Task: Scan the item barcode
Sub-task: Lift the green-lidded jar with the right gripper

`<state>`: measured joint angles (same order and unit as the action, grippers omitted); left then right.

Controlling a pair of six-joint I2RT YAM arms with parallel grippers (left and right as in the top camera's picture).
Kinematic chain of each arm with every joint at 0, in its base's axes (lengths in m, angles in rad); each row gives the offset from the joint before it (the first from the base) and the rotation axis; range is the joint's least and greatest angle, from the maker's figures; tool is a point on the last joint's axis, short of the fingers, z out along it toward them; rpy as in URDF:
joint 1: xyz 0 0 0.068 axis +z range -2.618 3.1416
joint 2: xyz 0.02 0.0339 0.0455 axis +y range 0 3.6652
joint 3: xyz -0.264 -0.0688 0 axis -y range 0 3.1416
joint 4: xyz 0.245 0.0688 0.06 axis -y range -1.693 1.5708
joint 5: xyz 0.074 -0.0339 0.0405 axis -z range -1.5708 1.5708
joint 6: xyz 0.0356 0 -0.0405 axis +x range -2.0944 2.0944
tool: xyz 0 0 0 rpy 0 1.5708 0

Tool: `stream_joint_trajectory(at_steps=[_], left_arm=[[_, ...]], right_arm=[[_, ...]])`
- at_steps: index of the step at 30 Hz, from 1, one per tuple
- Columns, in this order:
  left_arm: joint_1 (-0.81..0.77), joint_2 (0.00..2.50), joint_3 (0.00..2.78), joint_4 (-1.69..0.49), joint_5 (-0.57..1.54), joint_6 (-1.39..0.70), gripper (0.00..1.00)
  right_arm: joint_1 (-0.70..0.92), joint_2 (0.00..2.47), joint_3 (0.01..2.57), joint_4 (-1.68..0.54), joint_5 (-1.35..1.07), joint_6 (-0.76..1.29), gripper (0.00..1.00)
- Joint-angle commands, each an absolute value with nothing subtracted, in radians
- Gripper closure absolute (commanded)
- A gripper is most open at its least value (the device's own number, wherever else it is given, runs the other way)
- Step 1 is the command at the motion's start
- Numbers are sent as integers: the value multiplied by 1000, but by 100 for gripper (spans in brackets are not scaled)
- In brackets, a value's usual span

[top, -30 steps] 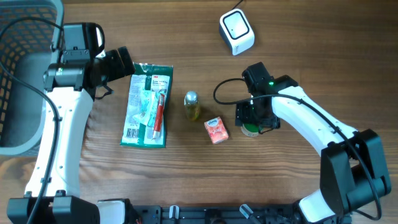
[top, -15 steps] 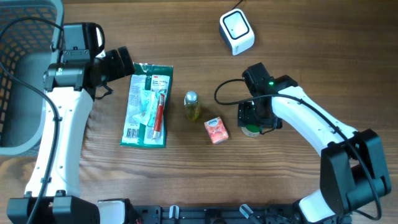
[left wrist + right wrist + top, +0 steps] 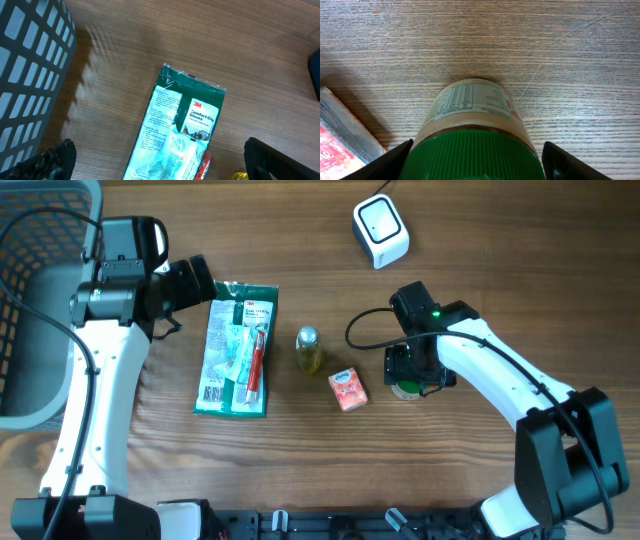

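Right fingers [image 3: 565, 170] inched rightward, pinching round jar [image 3: 470, 105] by ribbed green lid [image 3: 475, 157]

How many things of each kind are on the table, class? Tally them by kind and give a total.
Glove packet: 1
Small yellow bottle: 1
Small red box: 1
Green-lidded jar: 1
White barcode scanner: 1
Grey basket: 1
Red pen: 1
Small white-and-blue packet: 1
Total: 8

Green-lidded jar [image 3: 472, 107] stands upright; white scanner [image 3: 381, 232] lies well apart.
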<state>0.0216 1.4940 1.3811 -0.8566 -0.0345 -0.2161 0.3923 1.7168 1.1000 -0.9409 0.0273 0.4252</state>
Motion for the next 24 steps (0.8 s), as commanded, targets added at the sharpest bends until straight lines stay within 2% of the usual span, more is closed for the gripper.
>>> stream_joint_trajectory(at_steps=[1, 11, 14, 16, 24], left_arm=[[25, 1487, 1395, -854, -27, -225, 0], [25, 1487, 1395, -854, -27, -225, 0], [25, 1487, 1395, -854, -27, -225, 0], [25, 1487, 1395, -854, -27, -225, 0], [25, 1487, 1395, -854, -27, -225, 0]], right_arm=[[395, 1728, 1088, -943, 59, 412, 20], [395, 1728, 1088, -897, 117, 333, 26], [395, 1728, 1088, -884, 117, 339, 22], [395, 1728, 1088, -885, 110, 344, 14], [395, 1728, 1088, -953, 44, 376, 5]])
